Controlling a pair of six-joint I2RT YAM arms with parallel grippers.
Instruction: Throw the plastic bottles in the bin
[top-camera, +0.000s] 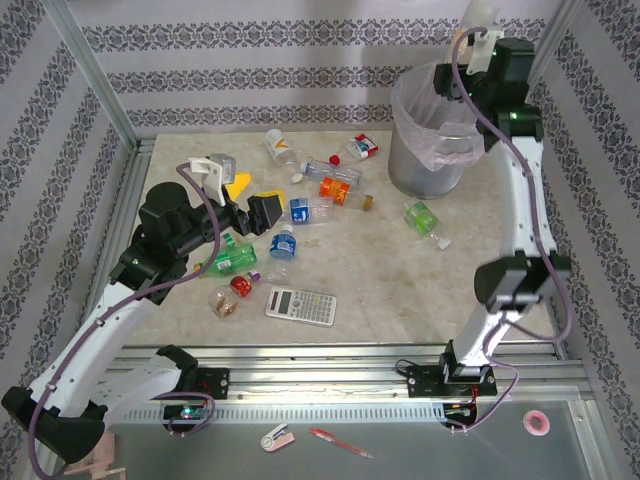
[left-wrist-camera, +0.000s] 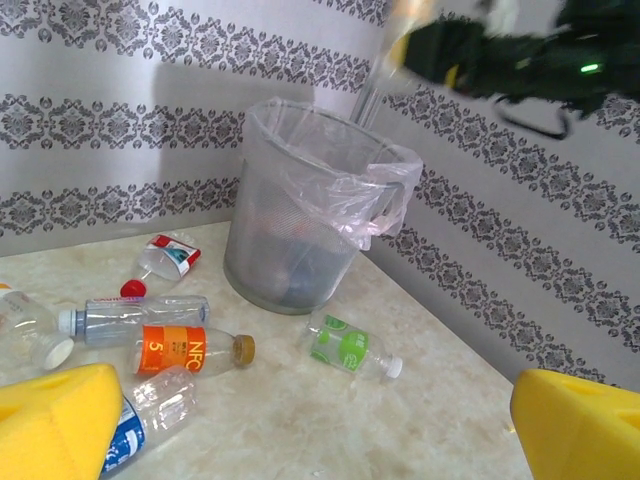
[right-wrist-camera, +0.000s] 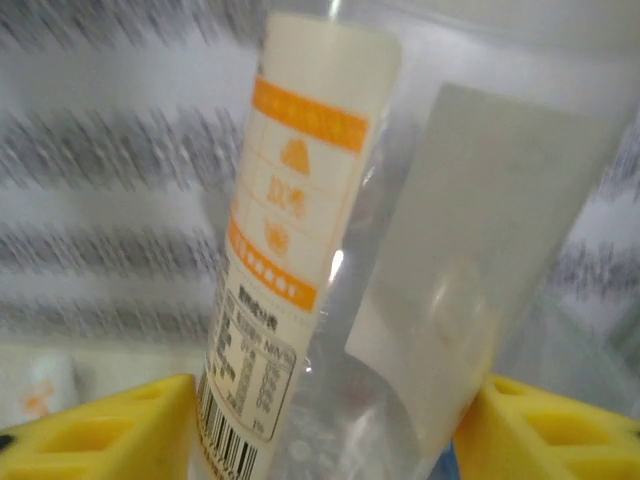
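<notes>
Bottles (top-camera: 338, 189) lie scattered on the counter (top-camera: 400, 280) left of the bin (top-camera: 425, 170), and a green-labelled bottle (top-camera: 424, 218) lies just in front of it. The right pincer (right-wrist-camera: 330, 420) hangs above the bin's rim with a white-and-orange bottle (right-wrist-camera: 290, 260) upright between its yellow pads (right-wrist-camera: 100, 430); whether they pinch it I cannot tell. The left pincer (left-wrist-camera: 315, 400) is spread wide, well left of the bin, over the scattered bottles.
</notes>
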